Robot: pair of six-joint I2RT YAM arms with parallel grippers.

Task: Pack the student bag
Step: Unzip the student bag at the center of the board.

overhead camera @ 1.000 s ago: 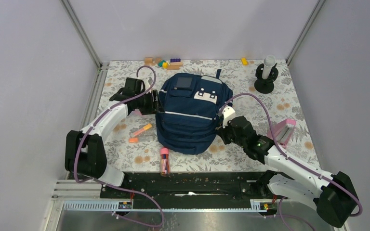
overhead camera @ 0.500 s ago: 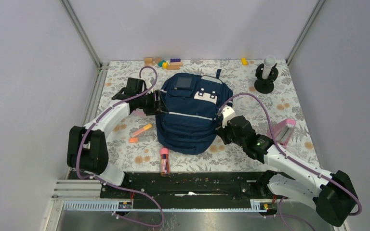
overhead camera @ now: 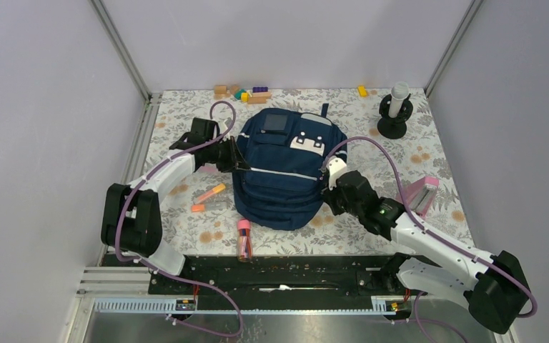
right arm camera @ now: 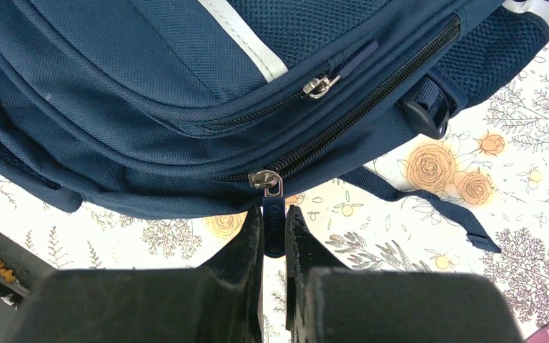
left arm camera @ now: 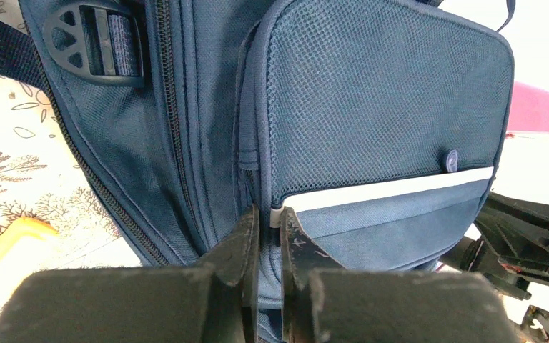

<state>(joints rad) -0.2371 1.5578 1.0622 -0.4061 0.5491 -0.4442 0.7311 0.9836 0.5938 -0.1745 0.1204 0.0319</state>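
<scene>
Lying mid-tabletop, the backpack (overhead camera: 282,171) is pinched at both sides: left gripper (left arm camera: 269,218) clenched on its side seam (left arm camera: 246,146), right gripper (right arm camera: 274,214) grasping a zipper pull (right arm camera: 272,207). A hard tug could slip the thin tab free.

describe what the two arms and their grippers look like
The left arm and right arm have white links between bulky black joints, each trailing a looping purple cable. A small green light glows on the right one. The left gripper and right gripper have matte black, scuffed, tapered fingers.

High overview; wrists close on bag (overhead camera: 284,179)
</scene>
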